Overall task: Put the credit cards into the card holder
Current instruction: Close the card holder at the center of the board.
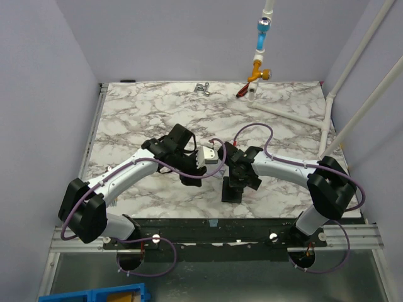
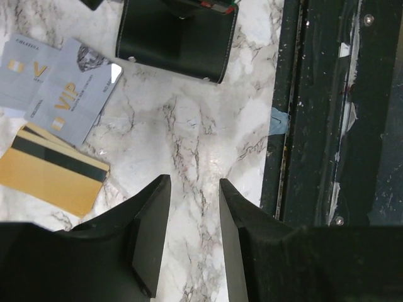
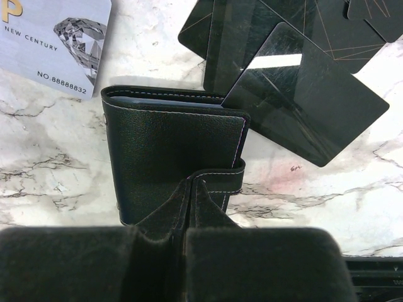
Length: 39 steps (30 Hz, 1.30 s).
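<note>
Overhead first. Both arms are reaching in over the marble table [image 1: 145, 113]. The left gripper [image 1: 186, 170] is hanging left of centre. The right gripper [image 1: 238, 179] is pointing down onto the black holder [image 1: 230, 194], which is lying close to the near edge, about mid-table. A pale card [image 1: 211, 156] is showing between the two grippers, just far-left of the holder. White pipes [image 1: 296, 112] and an orange-and-blue valve [image 1: 259, 70] are sitting at the far right, well apart from the work.

Left wrist view. The left gripper [image 2: 193, 189] is hovering over bare marble with its jaws spread and nothing between them. A pale card [image 2: 72, 94], marked VIP, is lying flat and overlapping a second pale one. The gold card [image 2: 50, 173], with its dark stripe, is lying just beside them, seemingly on top of another gold one. The holder [image 2: 176, 34] is lying closed, apart from the cards. A dark rail [image 2: 315, 126] is running along the table's near edge.

Right wrist view. The right gripper [image 3: 191, 189] is showing its jaws pressed almost together, tips touching the holder [image 3: 170, 138] beside the clasp tab [image 3: 223, 179]. Whether they are pinching a fold of it I cannot tell. Bluish lining is peeking out at the holder's far edge. Glossy black cards [image 3: 302, 94] are fanning out just past it, and the pale card [image 3: 53, 44] is lying off the opposite far corner.
</note>
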{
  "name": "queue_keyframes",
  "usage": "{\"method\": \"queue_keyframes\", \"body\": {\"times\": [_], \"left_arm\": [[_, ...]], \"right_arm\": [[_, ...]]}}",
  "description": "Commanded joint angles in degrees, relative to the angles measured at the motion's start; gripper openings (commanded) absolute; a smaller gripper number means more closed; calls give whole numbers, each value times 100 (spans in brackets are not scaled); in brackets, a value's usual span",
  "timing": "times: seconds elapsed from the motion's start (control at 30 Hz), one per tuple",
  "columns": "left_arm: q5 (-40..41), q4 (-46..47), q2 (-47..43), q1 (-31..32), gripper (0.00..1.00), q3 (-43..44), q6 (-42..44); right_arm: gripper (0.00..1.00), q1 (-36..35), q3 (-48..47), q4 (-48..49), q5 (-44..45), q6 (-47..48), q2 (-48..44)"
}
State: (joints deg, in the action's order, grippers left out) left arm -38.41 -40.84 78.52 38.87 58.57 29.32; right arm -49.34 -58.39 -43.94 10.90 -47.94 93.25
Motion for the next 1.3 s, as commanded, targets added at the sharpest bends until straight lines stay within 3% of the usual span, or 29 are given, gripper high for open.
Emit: {"method": "queue_keyframes", "body": {"times": [0.0,0.77,1.27], "left_arm": [[-308,-76,-178,-347,38,23,22],[-1477,-579,-298,-2470,38,227,29],[-1478,-306,-330,-3095,38,215,-335]], "right_arm": [[1,-32,291,372,-237,-9,418],[1,-28,515,521,-485,-7,840],[1,-219,558,481,-574,-172,1191]]}}
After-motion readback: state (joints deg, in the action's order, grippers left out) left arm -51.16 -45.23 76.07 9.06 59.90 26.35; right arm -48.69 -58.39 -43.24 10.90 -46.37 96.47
